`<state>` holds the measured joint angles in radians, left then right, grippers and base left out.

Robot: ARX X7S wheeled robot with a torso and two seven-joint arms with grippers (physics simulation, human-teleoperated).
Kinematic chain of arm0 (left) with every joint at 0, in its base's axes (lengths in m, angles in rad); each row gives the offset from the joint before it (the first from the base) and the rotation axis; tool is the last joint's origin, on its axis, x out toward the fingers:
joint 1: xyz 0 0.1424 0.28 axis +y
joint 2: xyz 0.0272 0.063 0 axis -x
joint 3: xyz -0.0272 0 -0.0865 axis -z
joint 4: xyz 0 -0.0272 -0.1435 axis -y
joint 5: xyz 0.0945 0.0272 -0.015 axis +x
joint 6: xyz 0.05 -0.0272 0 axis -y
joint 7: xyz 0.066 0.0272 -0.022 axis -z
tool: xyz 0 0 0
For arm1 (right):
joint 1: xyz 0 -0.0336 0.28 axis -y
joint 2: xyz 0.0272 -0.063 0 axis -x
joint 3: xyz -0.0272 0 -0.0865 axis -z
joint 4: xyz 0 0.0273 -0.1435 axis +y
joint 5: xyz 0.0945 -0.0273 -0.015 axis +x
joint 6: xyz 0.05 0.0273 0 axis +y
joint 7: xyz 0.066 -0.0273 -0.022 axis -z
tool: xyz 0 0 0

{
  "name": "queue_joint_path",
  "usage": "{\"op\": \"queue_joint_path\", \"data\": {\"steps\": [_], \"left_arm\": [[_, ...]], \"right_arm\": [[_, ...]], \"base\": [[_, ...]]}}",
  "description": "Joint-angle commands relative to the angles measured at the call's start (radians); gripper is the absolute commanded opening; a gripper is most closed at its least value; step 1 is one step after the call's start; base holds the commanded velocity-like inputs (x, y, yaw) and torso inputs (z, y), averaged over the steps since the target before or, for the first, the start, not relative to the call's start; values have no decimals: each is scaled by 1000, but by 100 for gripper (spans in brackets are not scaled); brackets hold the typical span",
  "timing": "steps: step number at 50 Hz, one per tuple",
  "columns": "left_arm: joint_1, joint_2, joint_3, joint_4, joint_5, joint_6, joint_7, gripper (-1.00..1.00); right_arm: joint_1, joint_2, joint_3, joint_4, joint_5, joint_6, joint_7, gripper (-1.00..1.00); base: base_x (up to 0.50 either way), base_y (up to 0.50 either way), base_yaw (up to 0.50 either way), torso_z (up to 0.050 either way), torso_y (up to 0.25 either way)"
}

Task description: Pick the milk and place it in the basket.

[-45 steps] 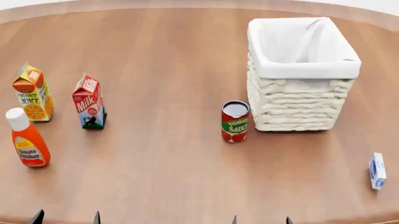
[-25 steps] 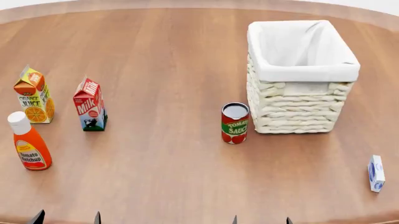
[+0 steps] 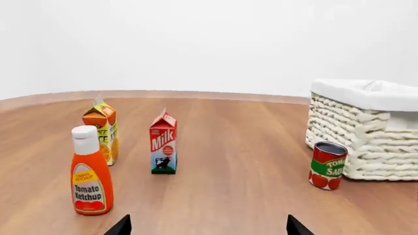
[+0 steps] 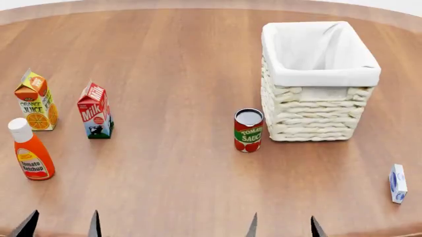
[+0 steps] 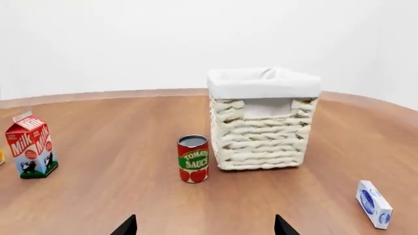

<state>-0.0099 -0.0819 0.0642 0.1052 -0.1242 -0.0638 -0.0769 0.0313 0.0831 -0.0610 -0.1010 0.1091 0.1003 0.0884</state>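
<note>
The milk (image 4: 95,110) is seen standing upright on the wooden table (image 4: 178,59), untouched, with the orange juice carton (image 4: 36,100) just beside it on its outer side and the tomato ketchup bottle (image 4: 29,150) nearer the robot, close to the line of approach. The main risk is judged to lie in that crowding – a reach by the left gripper (image 4: 61,224) that drifts outward could clip the ketchup bottle or nudge the juice carton, and a tall, narrow carton such as the milk could be toppled if it is met by one fingertip before the other. A second risk is placed later in the carry: the tomato sauce can (image 4: 248,129) stands between the milk and the basket (image 4: 321,74), just in front of the basket wall, so a low transfer could knock it over. Relative to the left gripper, the milk lies ahead and slightly toward the robot's centre, well apart from the fingertips – in the left wrist view it (image 3: 163,143) appears almost straight ahead between the spread jaws. Both grippers are seen released and empty, only their dark tips showing, the right gripper (image 4: 283,226) pointing toward the can and the basket, with a small white-and-blue box (image 4: 398,183) off to its outer side
</note>
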Motion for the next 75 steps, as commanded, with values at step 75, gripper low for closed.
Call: {"op": "queue_joint_path", "data": {"steps": [75], "left_arm": [[-553,-582,-433,914,-749,-583,-471,100]], "right_arm": [[854,349,570,-840,665,889,210,100]], "base": [[0,170,0,0,0]]}}
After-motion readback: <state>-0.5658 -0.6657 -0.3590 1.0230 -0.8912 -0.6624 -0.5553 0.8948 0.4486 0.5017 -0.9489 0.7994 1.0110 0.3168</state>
